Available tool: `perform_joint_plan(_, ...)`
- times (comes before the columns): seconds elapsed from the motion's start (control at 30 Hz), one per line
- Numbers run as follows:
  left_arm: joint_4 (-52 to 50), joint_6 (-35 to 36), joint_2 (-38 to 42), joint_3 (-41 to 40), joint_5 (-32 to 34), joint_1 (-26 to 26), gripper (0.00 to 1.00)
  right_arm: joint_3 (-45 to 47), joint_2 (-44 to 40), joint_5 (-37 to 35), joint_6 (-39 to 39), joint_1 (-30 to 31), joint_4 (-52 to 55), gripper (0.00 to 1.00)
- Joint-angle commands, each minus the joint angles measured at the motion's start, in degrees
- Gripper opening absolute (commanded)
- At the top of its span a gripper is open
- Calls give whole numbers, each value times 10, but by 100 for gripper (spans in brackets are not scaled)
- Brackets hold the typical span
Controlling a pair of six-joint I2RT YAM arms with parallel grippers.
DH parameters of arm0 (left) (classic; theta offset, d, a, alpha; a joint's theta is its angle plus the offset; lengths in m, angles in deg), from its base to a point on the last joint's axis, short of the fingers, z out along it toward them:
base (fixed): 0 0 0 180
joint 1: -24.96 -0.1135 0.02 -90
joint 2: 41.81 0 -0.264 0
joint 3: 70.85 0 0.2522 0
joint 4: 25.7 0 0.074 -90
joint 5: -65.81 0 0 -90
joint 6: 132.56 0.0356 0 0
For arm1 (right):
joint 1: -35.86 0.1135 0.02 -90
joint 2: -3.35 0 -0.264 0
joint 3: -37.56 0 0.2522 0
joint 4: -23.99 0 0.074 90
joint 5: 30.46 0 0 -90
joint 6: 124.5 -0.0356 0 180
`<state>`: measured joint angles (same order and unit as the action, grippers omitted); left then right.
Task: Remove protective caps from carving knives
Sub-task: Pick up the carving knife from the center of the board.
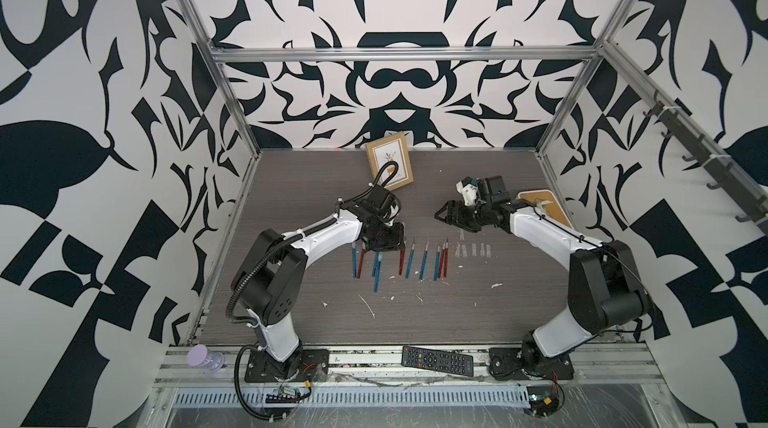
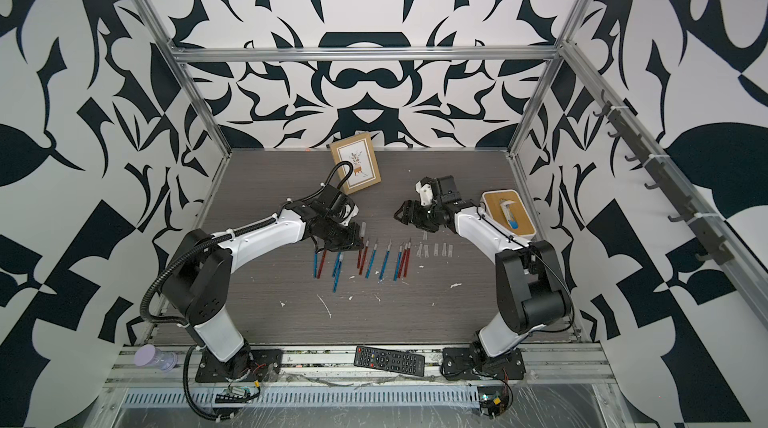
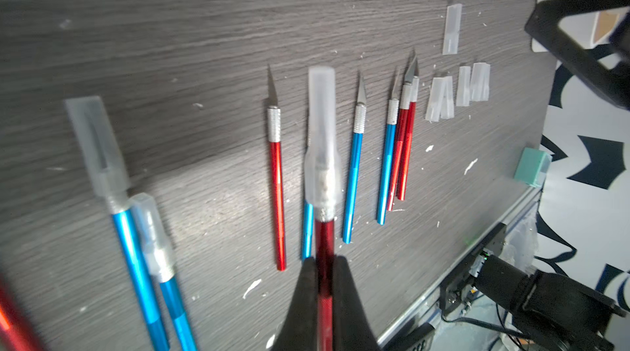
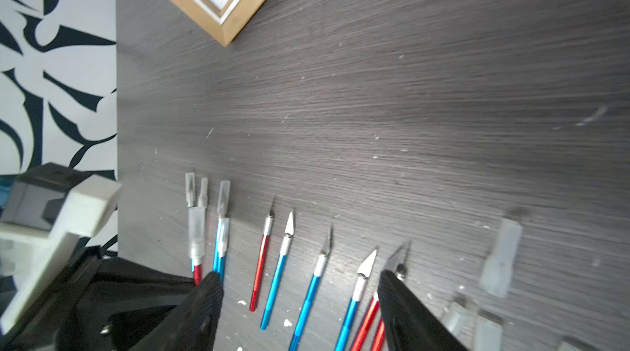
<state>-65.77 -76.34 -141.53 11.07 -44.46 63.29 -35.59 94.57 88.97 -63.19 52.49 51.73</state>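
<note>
One brown-floored tray (image 2: pixel 494 207) at the worktop's (image 1: pixel 457 305) right edge holds a white-and-blue object (image 2: pixel 509 214). Left hand (image 3: pixel 324 260) is clamped on a red carving knife (image 3: pixel 325 236) whose cap (image 3: pixel 322 134) covers the blade, while the right hand (image 4: pixel 299 276) hangs with jaws apart over the bare-bladed knives (image 4: pixel 276 274). Loose caps (image 1: pixel 473 249) lie on the worktop just right of that row.

The carving knives (image 3: pixel 353 175) are blue and red, the table (image 3: pixel 170 25) dark grey wood-grain.
</note>
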Motion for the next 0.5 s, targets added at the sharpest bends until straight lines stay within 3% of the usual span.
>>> perform_joint_plan(0.0,40,-13,2,-7,-40,2,2,-14,9,41,-32,21,-50,74)
perform_joint_plan(0.47,52,-17,-6,-10,-36,2,0,-20,57,77,-107,87,-132,59)
